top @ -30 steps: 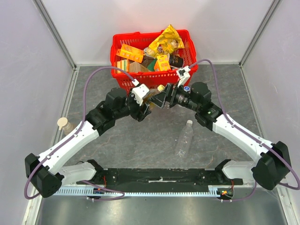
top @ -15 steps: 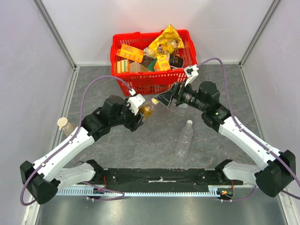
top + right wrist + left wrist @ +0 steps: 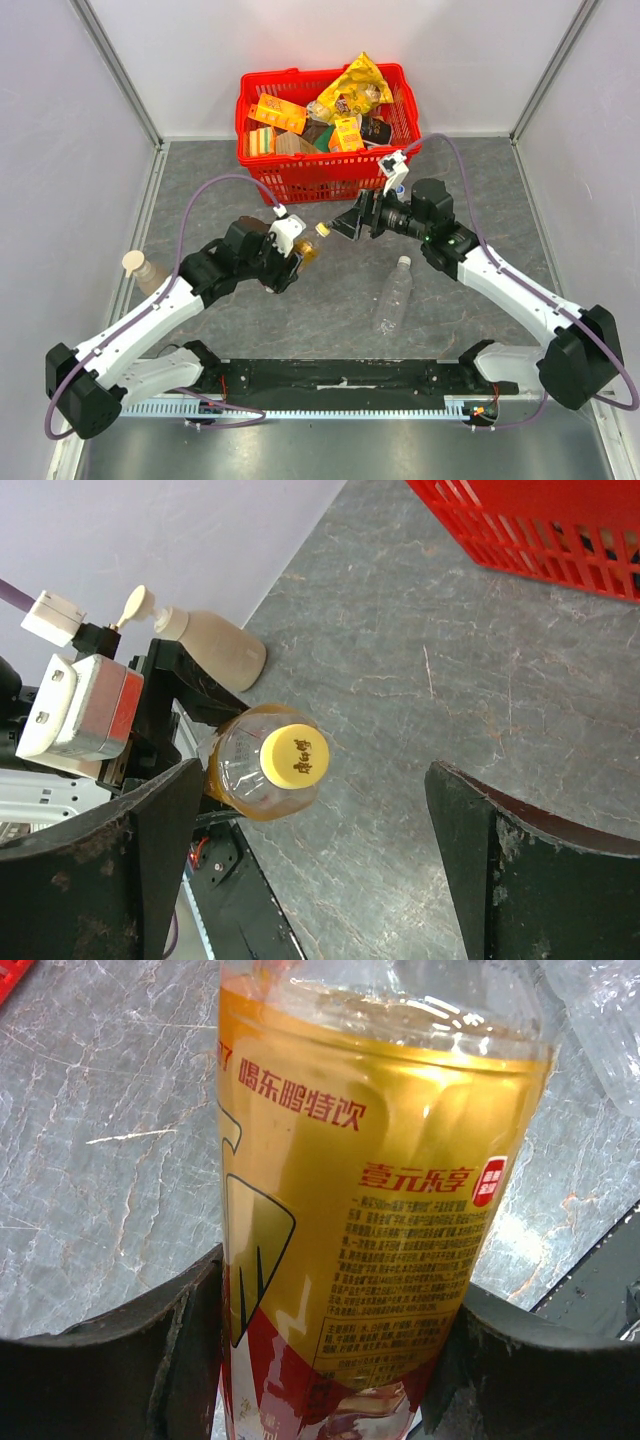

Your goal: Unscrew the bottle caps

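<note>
One yellow cap (image 3: pixel 294 756) faces my right gripper (image 3: pixel 347 224), jaws apart, over mid desk (image 3: pixel 330 310); left gripper (image 3: pixel 293 256) clamps the bottle (image 3: pixel 370 1210). I'd centre the jaws on the cap before closing and twisting.

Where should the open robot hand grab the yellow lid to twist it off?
Grip the yellow cap by its round side wall, one finger each side. Come straight at its top, which faces the open right gripper; the left gripper holds the bottle below.
</note>
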